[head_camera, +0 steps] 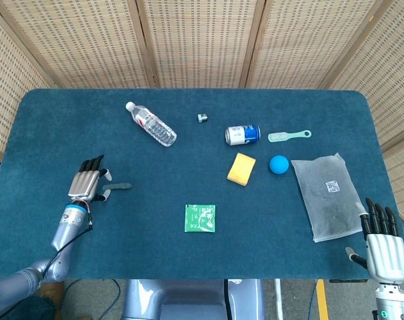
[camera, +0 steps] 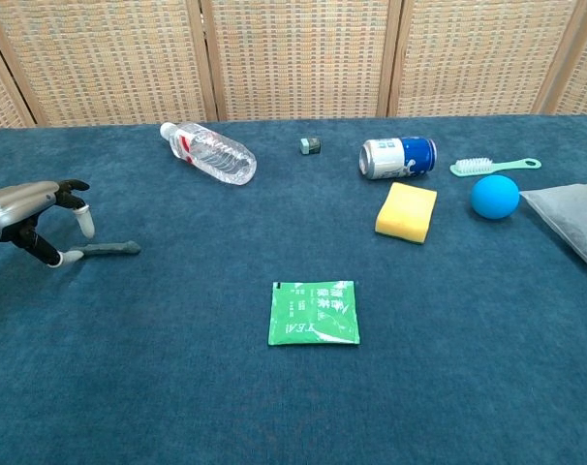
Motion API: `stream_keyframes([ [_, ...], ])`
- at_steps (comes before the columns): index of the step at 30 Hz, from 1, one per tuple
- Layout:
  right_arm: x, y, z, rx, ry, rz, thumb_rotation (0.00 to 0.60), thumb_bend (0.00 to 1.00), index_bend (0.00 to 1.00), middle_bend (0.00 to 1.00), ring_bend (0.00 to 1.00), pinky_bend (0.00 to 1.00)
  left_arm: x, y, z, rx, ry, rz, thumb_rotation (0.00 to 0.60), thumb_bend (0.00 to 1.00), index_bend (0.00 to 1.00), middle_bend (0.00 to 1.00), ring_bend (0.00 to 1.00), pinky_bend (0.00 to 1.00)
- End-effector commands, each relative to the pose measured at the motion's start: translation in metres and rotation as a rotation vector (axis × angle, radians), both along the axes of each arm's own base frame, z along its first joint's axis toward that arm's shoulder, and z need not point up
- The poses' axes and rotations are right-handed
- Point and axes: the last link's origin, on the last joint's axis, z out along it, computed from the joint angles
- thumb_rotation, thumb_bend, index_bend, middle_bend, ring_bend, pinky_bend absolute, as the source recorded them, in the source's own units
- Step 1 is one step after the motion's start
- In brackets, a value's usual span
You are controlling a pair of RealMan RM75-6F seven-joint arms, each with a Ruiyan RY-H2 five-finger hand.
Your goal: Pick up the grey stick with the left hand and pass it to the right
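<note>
The grey stick lies flat on the blue table – left side, w/ the left hand right at its end, fingers apart, not holding it. Right hand sits at the near right edge, fingers spread, holding nothing.

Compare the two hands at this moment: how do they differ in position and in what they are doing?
The left hand is over the table, fingers arched down at one end of the grey stick; the right hand is at the table's near right edge, beside the grey bag, touching nothing.
The left hand shows in both views; the right hand only in the head view.
Neither has lifted anything: the stick lies flat on the cloth.
</note>
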Motion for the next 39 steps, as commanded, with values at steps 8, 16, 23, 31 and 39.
stream_keyframes([
  [8, 0.0, 0.0, -0.001, 0.005, 0.001, -0.001, 0.6, 0.0, 0.0, 0.0, 0.0, 0.0, 0.001, -0.001, -0.006, -0.012, 0.017, 0.005, 0.6, 0.37, 0.47, 0.0, 0.0, 0.0],
  [16, 0.0, 0.0, -0.001, 0.009, -0.003, -0.001, 0.6, 0.0, 0.0, 0.0, 0.0, 0.0, 0.001, 0.0, -0.009, -0.005, 0.016, 0.007, 0.6, 0.37, 0.48, 0.0, 0.0, 0.0],
  [23, -0.001, -0.001, 0.0, 0.011, -0.009, -0.002, 0.6, 0.0, 0.0, 0.0, 0.0, 0.0, 0.003, 0.002, -0.012, -0.001, 0.018, 0.005, 0.6, 0.37, 0.49, 0.0, 0.0, 0.0],
  [31, 0.0, -0.001, 0.0, 0.015, -0.015, -0.001, 0.6, 0.0, 0.0, 0.0, 0.0, 0.0, 0.005, 0.004, -0.013, 0.004, 0.024, 0.006, 0.6, 0.37, 0.53, 0.0, 0.0, 0.0],
  [39, -0.001, -0.001, 0.001, 0.016, -0.02, -0.005, 0.6, 0.0, 0.0, 0.0, 0.0, 0.0, 0.006, 0.005, -0.012, 0.005, 0.039, 0.009, 0.6, 0.42, 0.57, 0.0, 0.0, 0.0],
])
